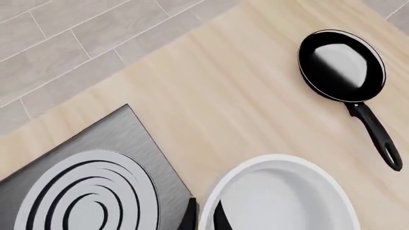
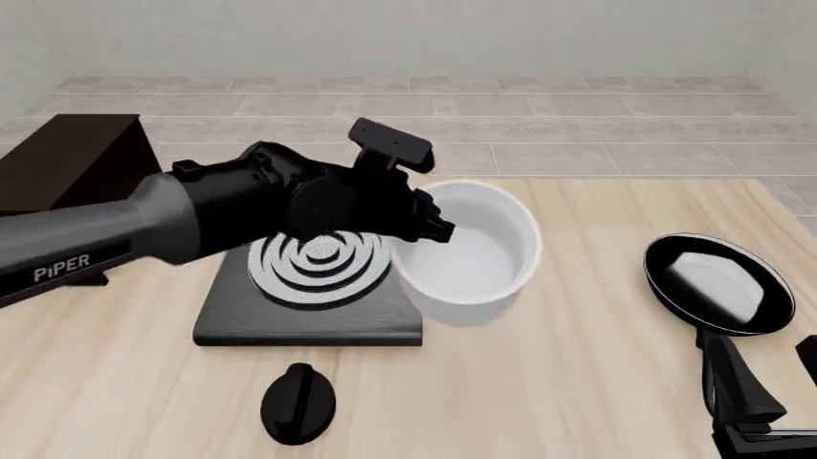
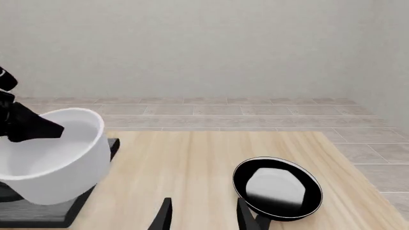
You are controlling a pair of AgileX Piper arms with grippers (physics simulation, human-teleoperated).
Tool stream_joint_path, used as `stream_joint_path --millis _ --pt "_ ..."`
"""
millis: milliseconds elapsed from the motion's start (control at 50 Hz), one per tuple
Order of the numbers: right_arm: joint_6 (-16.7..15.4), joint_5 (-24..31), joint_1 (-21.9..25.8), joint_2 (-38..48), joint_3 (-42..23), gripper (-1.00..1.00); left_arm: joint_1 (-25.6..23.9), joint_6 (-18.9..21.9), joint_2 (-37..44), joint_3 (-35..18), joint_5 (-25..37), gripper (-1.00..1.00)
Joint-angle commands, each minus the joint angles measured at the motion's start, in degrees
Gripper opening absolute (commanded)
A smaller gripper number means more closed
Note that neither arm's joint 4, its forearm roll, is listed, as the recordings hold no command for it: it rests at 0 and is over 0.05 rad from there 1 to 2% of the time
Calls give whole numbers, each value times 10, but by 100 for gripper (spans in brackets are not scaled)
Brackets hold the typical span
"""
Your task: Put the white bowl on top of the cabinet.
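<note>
left gripper [image 2: 428, 225] clamps white bowl [image 2: 473, 253] rim | bowl tilted beside stove [image 2: 310, 311]

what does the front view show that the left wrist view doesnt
Only the front view shows the dark cabinet at the table's far left, the left arm reaching over the stove, the black knob nearer the camera, and the right gripper by the pan's handle. Both views show the left gripper, its fingertips astride the bowl's rim. Both show the white bowl, the stove with white rings, the black frying pan and the wooden table.
</note>
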Motion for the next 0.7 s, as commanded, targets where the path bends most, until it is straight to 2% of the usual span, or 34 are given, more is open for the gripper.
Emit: stream_joint_path --millis 20,260,640,700 --pt "0 0 0 0 0 100 34 10 -41 1 10 -100" --pt "0 0 0 0 0 100 79 30 -57 -4 23 -100" --pt "0 0 0 0 0 100 186 35 -74 -39 27 -100" --pt "0 0 0 0 0 100 188 32 -81 -37 26 -100"
